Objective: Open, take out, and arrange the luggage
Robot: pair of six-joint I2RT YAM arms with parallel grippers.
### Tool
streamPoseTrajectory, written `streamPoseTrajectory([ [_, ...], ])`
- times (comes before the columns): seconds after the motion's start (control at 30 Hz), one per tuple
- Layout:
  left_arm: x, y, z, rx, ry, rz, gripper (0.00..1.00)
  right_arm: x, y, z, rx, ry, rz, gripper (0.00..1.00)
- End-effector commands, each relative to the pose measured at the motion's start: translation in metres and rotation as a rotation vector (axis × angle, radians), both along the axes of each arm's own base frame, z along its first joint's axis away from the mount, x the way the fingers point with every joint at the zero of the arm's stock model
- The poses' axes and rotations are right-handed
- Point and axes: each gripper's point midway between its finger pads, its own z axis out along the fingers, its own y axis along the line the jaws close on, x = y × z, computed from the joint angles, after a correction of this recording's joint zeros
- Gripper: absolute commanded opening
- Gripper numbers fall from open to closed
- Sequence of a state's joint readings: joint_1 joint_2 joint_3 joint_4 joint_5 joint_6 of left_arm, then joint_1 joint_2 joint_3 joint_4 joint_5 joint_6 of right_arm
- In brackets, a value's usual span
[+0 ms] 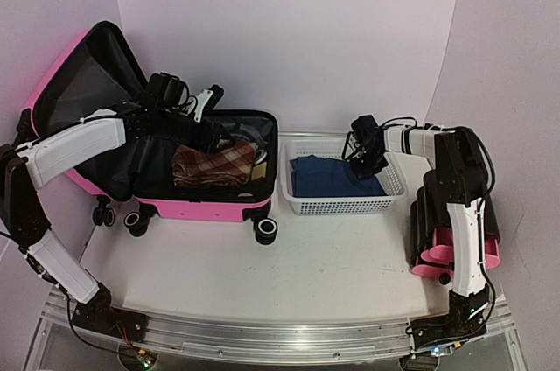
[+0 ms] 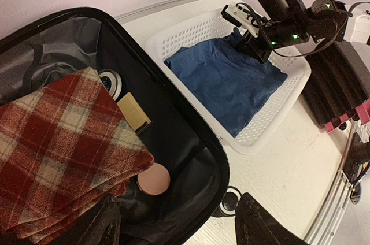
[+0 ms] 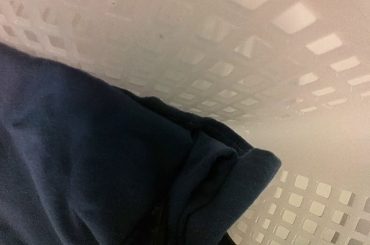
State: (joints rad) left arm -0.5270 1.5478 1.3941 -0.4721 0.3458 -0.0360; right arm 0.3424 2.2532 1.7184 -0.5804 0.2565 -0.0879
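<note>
Reaching over luggage (image 1: 201, 209), left arm (image 1: 79, 145) jaws wide; right arm (image 1: 461, 213) bent down into basket (image 1: 337, 206) (jaws: cannot tell).

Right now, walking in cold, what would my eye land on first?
The hot-pink suitcase lies open at the left of the table, lid propped up, a red plaid cloth folded inside. Right beside it sits a white mesh basket holding a dark blue garment, with the right arm reaching over it.
</note>
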Motion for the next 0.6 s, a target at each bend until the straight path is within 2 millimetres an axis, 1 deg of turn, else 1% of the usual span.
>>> streamPoseTrajectory([
  [0.0, -0.001, 0.0, 0.018, -0.044, -0.027, -0.002, 0.68, 0.029, -0.01, 0.047, -0.048, -0.198, -0.025, 0.19],
  [0.07, -0.002, -0.001, 0.018, -0.047, -0.024, -0.003, 0.69, 0.03, -0.007, 0.043, -0.051, -0.217, 0.003, 0.19],
  [0.17, -0.002, -0.001, 0.014, -0.046, -0.013, -0.002, 0.69, 0.033, -0.002, 0.045, -0.049, -0.281, 0.045, 0.21],
  [0.2, -0.002, 0.0, 0.013, -0.045, -0.008, -0.001, 0.69, 0.034, 0.0, 0.046, -0.047, -0.298, 0.055, 0.23],
  [0.27, -0.003, 0.0, 0.01, -0.043, 0.001, 0.004, 0.68, 0.036, 0.002, 0.047, -0.044, -0.318, 0.073, 0.37],
  [0.37, 0.001, 0.004, -0.004, -0.012, 0.015, 0.033, 0.69, 0.036, 0.003, 0.053, -0.067, -0.323, 0.079, 0.47],
  [0.47, 0.012, 0.012, -0.027, 0.05, 0.035, 0.096, 0.68, 0.027, -0.002, 0.074, -0.111, -0.311, 0.057, 0.57],
  [0.5, 0.015, 0.014, -0.035, 0.071, 0.045, 0.112, 0.68, 0.023, -0.002, 0.086, -0.119, -0.308, 0.05, 0.6],
  [0.57, 0.02, 0.016, -0.047, 0.108, 0.06, 0.137, 0.68, 0.011, -0.004, 0.112, -0.12, -0.304, 0.014, 0.7],
])
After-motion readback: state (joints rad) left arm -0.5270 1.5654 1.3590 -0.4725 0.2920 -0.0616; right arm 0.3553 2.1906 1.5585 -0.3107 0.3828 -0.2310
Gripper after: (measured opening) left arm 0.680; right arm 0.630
